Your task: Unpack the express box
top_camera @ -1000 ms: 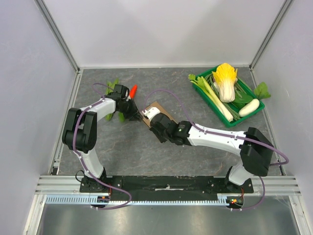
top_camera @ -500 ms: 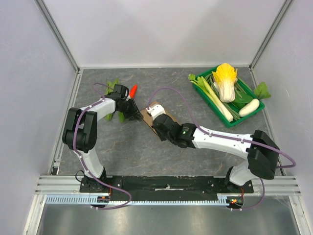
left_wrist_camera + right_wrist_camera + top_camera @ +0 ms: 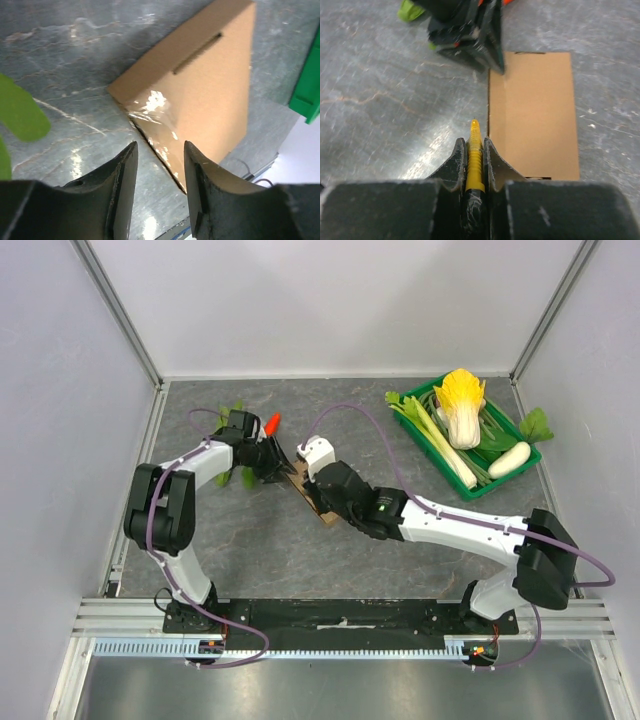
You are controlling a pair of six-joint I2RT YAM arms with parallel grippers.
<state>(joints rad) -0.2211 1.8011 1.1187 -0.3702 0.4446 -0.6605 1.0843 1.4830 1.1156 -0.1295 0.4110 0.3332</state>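
The express box (image 3: 318,504) is a flat brown cardboard box lying on the grey table, mostly covered by my right arm. In the left wrist view the box (image 3: 205,95) shows clear tape on its near corner. My left gripper (image 3: 159,160) is open, its fingers either side of that taped edge, just short of it; from above it (image 3: 283,468) sits at the box's left end. My right gripper (image 3: 474,147) is shut on a yellow ridged cutter (image 3: 474,134) whose tip lies by the left edge of the box (image 3: 535,115). From above the right gripper (image 3: 312,478) is over the box.
A green crate (image 3: 447,468) with cabbage, leeks and a white radish stands at the back right; its corner shows in the left wrist view (image 3: 305,90). A red-orange carrot (image 3: 271,424) and green leaves (image 3: 232,415) lie behind the left gripper. Walls enclose the table.
My right arm has stretched further up and left over the box, carrying the cutter toward the left gripper. The left gripper has hardly moved.
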